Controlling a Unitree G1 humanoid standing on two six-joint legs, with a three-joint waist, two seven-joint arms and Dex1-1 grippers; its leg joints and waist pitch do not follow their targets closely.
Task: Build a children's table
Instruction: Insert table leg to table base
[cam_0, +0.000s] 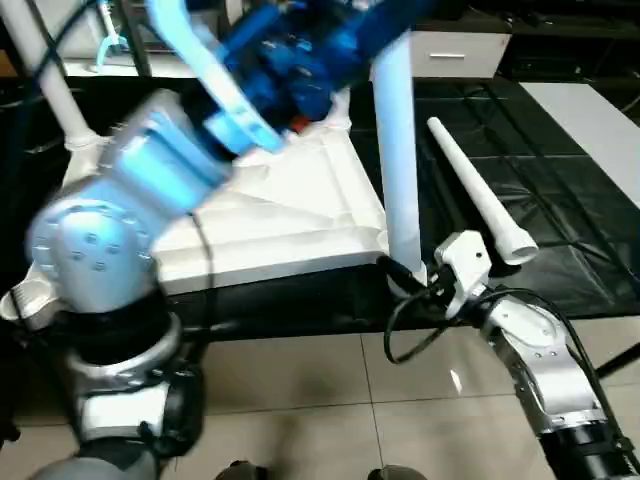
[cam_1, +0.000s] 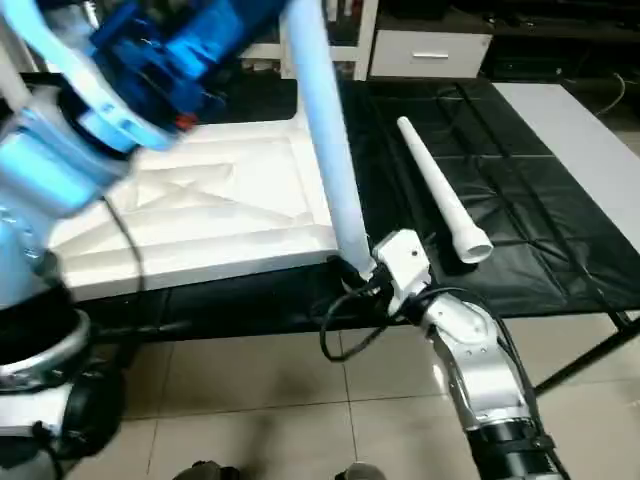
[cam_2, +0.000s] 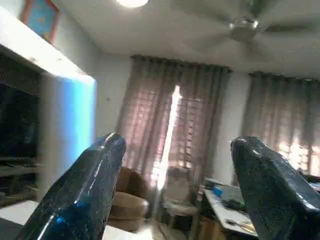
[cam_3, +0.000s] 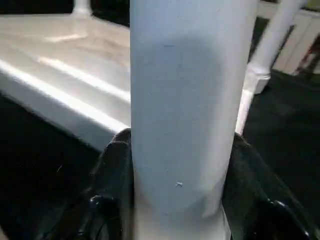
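**Right wrist view: leg gripped at near-right socket**

Right wrist view shows right gripper (cam_3: 175, 200) w/ both fingers (cam_3: 112, 185) pressed against a white leg (cam_3: 192, 100); jaws closed on the tube, approx. half span. Landmark: top (cam_0: 290, 225), lying underside up on black sheet (cam_0: 560, 200), diagonal ribs visible.

Relative to top:
- Held leg (cam_1: 325, 130) stands near-upright at near-right corner, base at or in the socket; seating depth not discernible.
- Second leg (cam_0: 50, 70) stands upright at far-left corner.
- Third leg (cam_1: 440, 195) lies loose on the sheet, just beside right edge, wide end toward robot.
- Left gripper (cam_2: 175, 195) is raised above far part of top; fingers (cam_2: 85, 190) spread wide, nothing between them, aimed out at the room.

Step in hand (judgement): fitting leg into near-right socket. Roughly mid-task; at least one leg remains loose.

Next move calls for: keeping tube aligned w/ socket axis, pressing or twisting down until firm, then releasing. Free left gripper could steady the upper leg. Tilt at entry risks jamming or shifting the top.
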